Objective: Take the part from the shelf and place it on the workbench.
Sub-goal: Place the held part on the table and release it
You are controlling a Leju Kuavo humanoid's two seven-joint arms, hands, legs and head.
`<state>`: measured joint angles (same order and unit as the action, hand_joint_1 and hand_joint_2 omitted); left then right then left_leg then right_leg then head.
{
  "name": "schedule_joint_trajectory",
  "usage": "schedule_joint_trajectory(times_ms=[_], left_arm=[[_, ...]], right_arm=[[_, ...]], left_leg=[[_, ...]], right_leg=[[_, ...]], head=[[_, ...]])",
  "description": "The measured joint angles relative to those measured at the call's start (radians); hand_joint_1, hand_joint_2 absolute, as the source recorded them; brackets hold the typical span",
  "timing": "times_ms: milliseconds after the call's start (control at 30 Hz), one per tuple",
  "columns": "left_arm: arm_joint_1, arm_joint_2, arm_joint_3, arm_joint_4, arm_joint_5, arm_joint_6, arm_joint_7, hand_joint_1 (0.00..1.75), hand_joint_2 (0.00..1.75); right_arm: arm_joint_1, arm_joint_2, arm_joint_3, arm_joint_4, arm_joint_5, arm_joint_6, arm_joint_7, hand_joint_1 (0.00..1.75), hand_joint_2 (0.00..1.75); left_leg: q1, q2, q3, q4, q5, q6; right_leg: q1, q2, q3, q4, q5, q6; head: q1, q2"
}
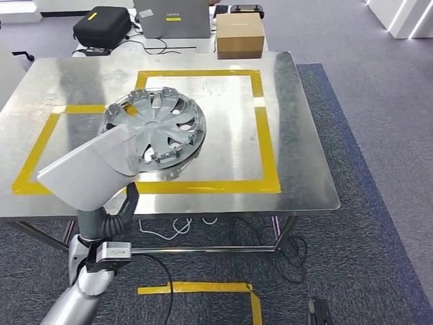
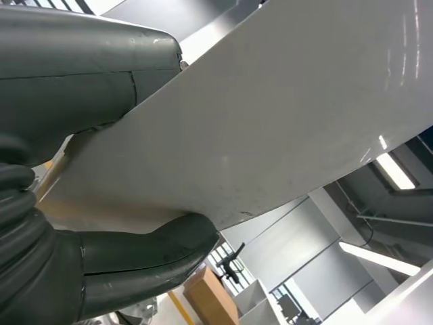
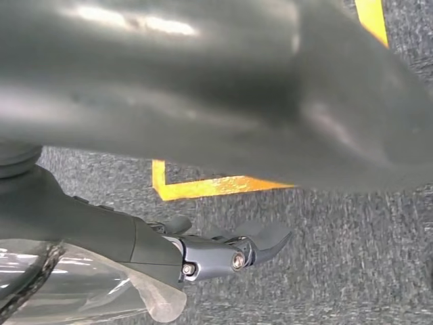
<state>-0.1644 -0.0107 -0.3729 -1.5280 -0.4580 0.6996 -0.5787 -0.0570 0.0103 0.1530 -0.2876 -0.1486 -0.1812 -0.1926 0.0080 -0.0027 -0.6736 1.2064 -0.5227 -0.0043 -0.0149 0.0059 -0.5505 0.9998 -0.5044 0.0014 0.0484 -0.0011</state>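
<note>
A steel workbench (image 1: 301,135) bears a silver hubcap (image 1: 155,132) across its yellow tape. The left hand (image 2: 102,203), nearer, grips a grey flat panel (image 1: 89,169) up in the air. The right hand (image 3: 219,254) hangs unclenched over carpet.

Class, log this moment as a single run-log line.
left hand: holds grey panel | hubcap: lies on workbench, across yellow tape | right hand: over carpet
</note>
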Motion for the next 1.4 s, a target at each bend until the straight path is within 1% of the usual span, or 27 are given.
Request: schedule_joint_trajectory(times_ms=[33, 67, 100, 200, 267, 300, 367, 400, 433, 467, 533, 567, 600, 667, 733, 767, 833, 900, 933, 967, 1033, 1067, 1100, 1133, 1267, 1333, 1400], left_arm=[[-0.001, 0.000, 0.000, 0.000, 0.000, 0.000, 0.002, 1.75, 1.75], [-0.003, 0.000, -0.001, 0.000, -0.001, 0.000, 0.003, 1.75, 1.75], [-0.004, 0.000, -0.001, 0.001, -0.002, 0.000, 0.005, 1.75, 1.75], [-0.004, 0.000, -0.001, 0.001, -0.003, 0.000, 0.006, 1.75, 1.75], [-0.006, 0.000, -0.001, 0.001, -0.003, 0.000, 0.006, 1.75, 1.75], [-0.007, 0.000, -0.002, 0.001, -0.003, 0.000, 0.006, 1.75, 1.75], [-0.008, -0.001, -0.002, 0.001, -0.003, 0.000, 0.006, 1.75, 1.75], [-0.007, -0.001, -0.003, 0.001, -0.003, 0.000, 0.006, 1.75, 1.75], [-0.006, 0.000, -0.003, 0.002, -0.003, 0.000, 0.005, 1.75, 1.75], [-0.004, 0.000, -0.002, 0.002, -0.003, 0.000, 0.004, 1.75, 1.75], [-0.003, 0.000, -0.002, 0.003, -0.001, 0.000, 0.003, 1.75, 1.75], [-0.003, 0.000, -0.002, 0.003, -0.001, 0.000, 0.003, 1.75, 1.75], [-0.004, 0.000, -0.002, 0.004, 0.000, 0.000, 0.002, 1.75, 1.75], [-0.004, 0.000, -0.003, 0.005, 0.000, 0.000, 0.003, 1.75, 1.75], [-0.005, 0.000, -0.003, 0.006, 0.000, 0.000, 0.003, 1.75, 1.75], [-0.006, 0.000, -0.003, 0.006, 0.000, 0.000, 0.002, 1.75, 1.75], [-0.008, 0.000, -0.003, 0.007, 0.000, 0.000, 0.001, 1.75, 1.75], [-0.007, 0.000, -0.003, 0.010, -0.002, 0.000, 0.000, 1.75, 1.75], [-0.006, 0.001, -0.003, 0.012, -0.003, 0.000, 0.000, 1.75, 1.75], [-0.006, 0.002, -0.003, 0.013, -0.002, 0.000, 0.000, 1.75, 1.75], [-0.008, 0.003, -0.004, 0.014, -0.001, 0.000, 0.000, 1.75, 1.75], [-0.010, 0.003, -0.004, 0.014, 0.000, 0.000, 0.000, 1.75, 1.75], [-0.012, 0.003, -0.004, 0.015, 0.000, 0.000, 0.001, 1.75, 1.75], [-0.014, 0.003, -0.004, 0.015, 0.001, 0.000, 0.001, 1.75, 1.75], [-0.015, 0.003, -0.004, 0.015, 0.008, 0.000, -0.002, 1.75, 1.75], [-0.016, 0.002, -0.004, 0.015, 0.009, 0.000, -0.004, 1.75, 1.75], [-0.017, 0.001, -0.004, 0.015, 0.010, 0.000, -0.005, 1.75, 1.75]], right_arm=[[0.000, 0.000, 0.000, 0.000, 0.000, 0.000, 0.000, 0.00, 0.00], [-0.002, 0.001, 0.000, 0.000, -0.001, 0.001, 0.000, 0.00, 0.00], [-0.003, 0.001, 0.000, 0.000, -0.001, 0.001, 0.000, 0.00, 0.00], [-0.005, 0.000, 0.000, 0.000, -0.002, 0.001, 0.001, 0.00, 0.00], [-0.006, 0.000, 0.000, -0.001, -0.002, 0.000, 0.000, 0.00, 0.00], [-0.007, 0.001, 0.000, -0.001, -0.001, 0.000, 0.000, 0.00, 0.00], [-0.006, 0.001, 0.000, -0.001, -0.001, 0.000, 0.000, 0.00, 0.00], [-0.004, 0.001, 0.000, -0.001, -0.001, -0.001, 0.000, 0.00, 0.00], [-0.001, 0.001, 0.000, -0.001, -0.002, -0.001, 0.000, 0.00, 0.00], [0.001, 0.000, 0.000, -0.001, -0.002, -0.001, 0.000, 0.00, 0.00], [0.002, 0.000, -0.001, -0.001, -0.003, -0.001, 0.000, 0.00, 0.00], [0.001, 0.000, -0.001, -0.001, -0.003, -0.001, 0.000, 0.00, 0.00], [0.000, 0.000, -0.001, -0.001, -0.004, -0.001, 0.000, 0.00, 0.00], [-0.001, 0.000, -0.001, -0.001, -0.004, -0.001, 0.000, 0.00, 0.00], [0.000, 0.000, -0.001, -0.001, -0.004, 0.000, 0.000, 0.00, 0.00], [0.000, 0.001, -0.001, -0.002, -0.005, 0.000, 0.000, 0.00, 0.00], [-0.002, 0.001, -0.001, -0.002, -0.005, 0.001, -0.001, 0.00, 0.00], [-0.003, 0.001, -0.002, -0.002, -0.005, 0.001, 0.000, 0.00, 0.00], [-0.003, 0.001, -0.002, -0.002, -0.005, 0.001, 0.000, 0.00, 0.00], [-0.002, 0.001, -0.002, -0.002, -0.005, 0.002, 0.000, 0.00, 0.00], [-0.002, 0.001, -0.002, -0.002, -0.005, 0.002, 0.000, 0.00, 0.00], [-0.003, 0.001, -0.002, -0.002, -0.005, 0.002, 0.000, 0.00, 0.00], [-0.005, 0.001, -0.002, -0.002, -0.005, 0.002, 0.000, 0.00, 0.00], [-0.006, 0.001, -0.002, -0.002, -0.005, 0.001, 0.000, 0.00, 0.00], [-0.009, 0.000, -0.002, -0.002, -0.005, 0.000, 0.000, 0.00, 0.00], [-0.011, 0.000, -0.002, -0.002, -0.006, 0.000, 0.000, 0.00, 0.00], [-0.010, 0.000, -0.003, -0.002, -0.006, -0.001, 0.000, 0.00, 0.00]], left_leg=[[-0.001, 0.000, 0.027, -0.064, 0.036, 0.003], [-0.002, 0.000, 0.049, -0.120, 0.058, 0.007], [-0.004, 0.000, 0.062, -0.154, 0.065, 0.010], [-0.006, -0.001, 0.067, -0.176, 0.054, 0.022], [-0.003, 0.000, 0.076, -0.185, 0.053, 0.033], [-0.001, 0.001, 0.080, -0.188, 0.052, 0.039], [-0.003, 0.001, 0.085, -0.188, 0.047, 0.047], [-0.005, 0.001, 0.088, -0.188, 0.044, 0.049], [-0.006, 0.000, 0.092, -0.188, 0.041, 0.050], [-0.006, -0.002, 0.098, -0.188, 0.036, 0.050], [-0.007, -0.004, 0.113, -0.188, 0.026, 0.046], [-0.008, -0.004, 0.118, -0.186, 0.021, 0.042], [-0.010, -0.004, 0.119, -0.186, 0.018, 0.037], [-0.011, -0.004, 0.118, -0.186, 0.016, 0.028], [-0.011, -0.004, 0.120, -0.185, 0.009, 0.017], [-0.010, -0.004, 0.114, -0.166, -0.003, 0.011], [-0.007, -0.003, 0.069, -0.069, -0.051, 0.000], [-0.002, -0.002, -0.004, 0.062, -0.095, -0.008], [-0.001, -0.002, -0.027, 0.093, -0.093, -0.010], [0.000, -0.002, -0.031, 0.087, -0.071, -0.010], [0.000, -0.002, 0.013, -0.031, 0.013, -0.005], [-0.001, -0.002, 0.042, -0.098, 0.043, -0.002], [-0.003, -0.001, 0.064, -0.149, 0.060, 0.003], [-0.005, -0.002, 0.075, -0.174, 0.062, 0.007], [-0.005, -0.002, 0.084, -0.193, 0.057, 0.030], [-0.002, 0.000, 0.090, -0.199, 0.057, 0.040], [-0.003, 0.000, 0.091, -0.199, 0.054, 0.045]], right_leg=[[0.001, 0.001, 0.006, 0.000, -0.005, 0.004], [0.002, 0.001, 0.009, 0.001, -0.010, 0.009], [0.003, 0.001, 0.008, 0.002, -0.012, 0.014], [0.003, -0.001, 0.002, -0.001, -0.016, 0.030], [0.003, -0.003, -0.013, 0.030, -0.036, 0.039], [0.002, -0.003, -0.038, 0.077, -0.058, 0.042], [0.002, -0.003, -0.116, 0.221, -0.110, 0.045], [0.003, -0.003, -0.153, 0.278, -0.121, 0.045], [0.003, -0.003, -0.175, 0.302, -0.112, 0.045], [0.003, -0.003, -0.175, 0.281, -0.081, 0.042], [0.004, -0.003, -0.125, 0.151, 0.004, 0.035], [0.006, -0.003, -0.095, 0.085, 0.031, 0.030], [0.007, -0.003, -0.073, 0.040, 0.043, 0.026], [0.011, -0.001, -0.058, 0.016, 0.037, 0.020], [0.007, 0.000, -0.052, 0.008, 0.035, 0.013], [0.004, -0.001, -0.046, 0.003, 0.035, 0.008], [0.000, -0.002, -0.036, -0.002, 0.033, -0.001], [0.000, -0.002, -0.031, -0.002, 0.028, -0.005], [0.001, -0.002, -0.029, -0.002, 0.025, -0.005], [0.001, -0.001, -0.025, -0.002, 0.023, -0.004], [0.001, 0.001, -0.014, -0.002, 0.016, 0.000], [0.002, 0.001, -0.009, -0.001, 0.012, 0.004], [0.004, 0.002, -0.007, 0.000, 0.009, 0.008], [0.005, 0.002, -0.008, 0.000, 0.007, 0.013], [0.003, -0.001, -0.015, 0.011, -0.008, 0.036], [0.002, -0.001, -0.063, 0.101, -0.053, 0.043], [0.001, -0.001, -0.139, 0.239, -0.103, 0.048]], head=[[0.000, 0.000], [0.000, 0.000], [0.001, 0.000], [0.001, 0.000], [0.003, 0.000], [0.004, 0.000], [0.006, 0.000], [0.005, 0.000], [0.006, 0.000], [0.006, 0.000], [0.006, 0.000], [0.005, 0.000], [0.005, 0.000], [0.003, 0.000], [0.001, 0.000], [-0.002, 0.000], [-0.008, 0.000], [-0.010, 0.000], [-0.010, 0.000], [-0.010, 0.000], [-0.011, 0.000], [-0.010, 0.000], [-0.010, 0.000], [-0.009, 0.000], [-0.008, 0.000], [-0.004, 0.000], [-0.001, 0.000]])
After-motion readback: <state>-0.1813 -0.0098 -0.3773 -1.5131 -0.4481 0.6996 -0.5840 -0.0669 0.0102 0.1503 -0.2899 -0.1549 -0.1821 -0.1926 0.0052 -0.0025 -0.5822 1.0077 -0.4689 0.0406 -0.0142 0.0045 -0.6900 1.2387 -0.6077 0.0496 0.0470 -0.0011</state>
